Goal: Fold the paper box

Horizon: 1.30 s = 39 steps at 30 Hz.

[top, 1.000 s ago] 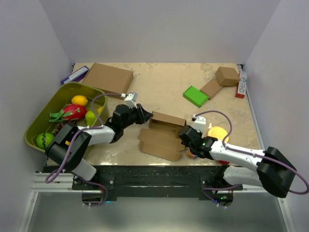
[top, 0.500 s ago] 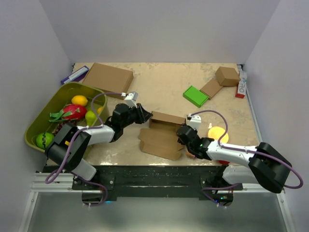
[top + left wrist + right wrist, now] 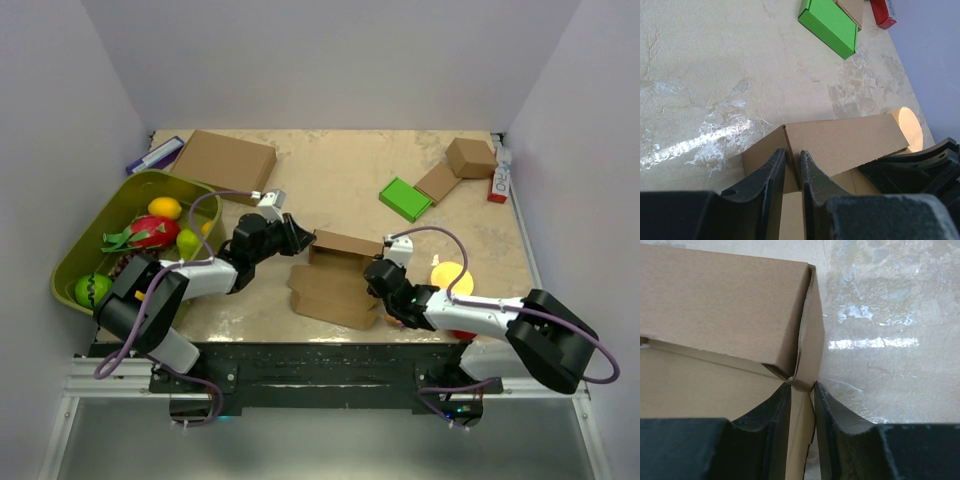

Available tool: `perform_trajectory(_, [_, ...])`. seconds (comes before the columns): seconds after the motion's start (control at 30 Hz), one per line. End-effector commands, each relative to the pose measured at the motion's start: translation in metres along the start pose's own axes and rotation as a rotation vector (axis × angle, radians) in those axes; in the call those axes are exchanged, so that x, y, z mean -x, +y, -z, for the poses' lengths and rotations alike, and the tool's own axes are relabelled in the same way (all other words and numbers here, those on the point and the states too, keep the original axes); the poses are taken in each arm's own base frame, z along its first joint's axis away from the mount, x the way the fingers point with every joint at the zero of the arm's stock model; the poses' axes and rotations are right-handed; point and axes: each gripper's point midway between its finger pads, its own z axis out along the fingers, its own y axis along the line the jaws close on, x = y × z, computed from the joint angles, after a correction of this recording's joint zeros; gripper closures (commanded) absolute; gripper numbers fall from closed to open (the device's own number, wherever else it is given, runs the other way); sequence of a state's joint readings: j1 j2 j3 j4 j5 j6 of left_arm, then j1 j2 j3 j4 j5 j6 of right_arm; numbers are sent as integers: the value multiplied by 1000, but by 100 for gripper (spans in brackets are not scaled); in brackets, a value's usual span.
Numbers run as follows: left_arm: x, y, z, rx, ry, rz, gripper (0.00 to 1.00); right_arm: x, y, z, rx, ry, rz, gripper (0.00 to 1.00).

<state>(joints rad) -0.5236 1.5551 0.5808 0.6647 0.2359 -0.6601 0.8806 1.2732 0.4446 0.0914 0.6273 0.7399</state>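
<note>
The paper box [image 3: 335, 285] is a brown, partly folded mailer lying near the table's front, with its back wall raised. My left gripper [image 3: 303, 240] holds the left end of that wall. In the left wrist view the gripper [image 3: 793, 159] is shut on the upright cardboard corner of the box [image 3: 840, 142]. My right gripper [image 3: 379, 272] is at the box's right end. The right wrist view shows that gripper [image 3: 802, 389] closing on the standing side flap, just below the corner of the raised wall of the box [image 3: 725, 305].
A green bin [image 3: 140, 182] with fruit stands at the left. A larger brown box [image 3: 225, 163] lies at the back left. A green box [image 3: 405, 198], a small brown cube box [image 3: 470, 156] and a red box [image 3: 497, 185] sit at the back right. An orange disc [image 3: 450, 275] lies beside my right arm.
My right gripper has slid left to the box's right end and is closing its jaws on the side flap. The left gripper has kept its hold and place.
</note>
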Motion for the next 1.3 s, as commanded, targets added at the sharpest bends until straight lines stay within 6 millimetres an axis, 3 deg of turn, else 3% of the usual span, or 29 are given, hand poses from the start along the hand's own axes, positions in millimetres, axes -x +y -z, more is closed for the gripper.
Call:
perform_trajectory(0.0, [-13,15,-1,42,52,-26,78,14,-4,-9,-70,-65,-10,73])
perform_trajectory(0.4, [-15,16,-2,37,62,-36,80,21,-5,-22,-93,-128,10,78])
perform_trajectory(0.63, [-17,13,-5,18,77,-33,82,25,-3,-29,-109,-151,26,99])
perform_trajectory(0.83, [-13,9,-5,3,63,-30,82,18,-12,-32,-183,-129,17,100])
perform_trajectory(0.9, [-13,9,-6,3,63,-29,82,18,-12,-33,-186,-125,7,96])
perform_trajectory(0.93, [-11,10,-6,6,59,-27,82,19,-11,-32,-184,-124,4,86])
perform_trajectory(1.17, [-11,11,-6,17,61,-31,82,32,-18,-20,-178,-165,-58,59])
perform_trajectory(1.27, [-11,11,-6,20,63,-33,82,40,-22,-15,-171,-193,-88,55])
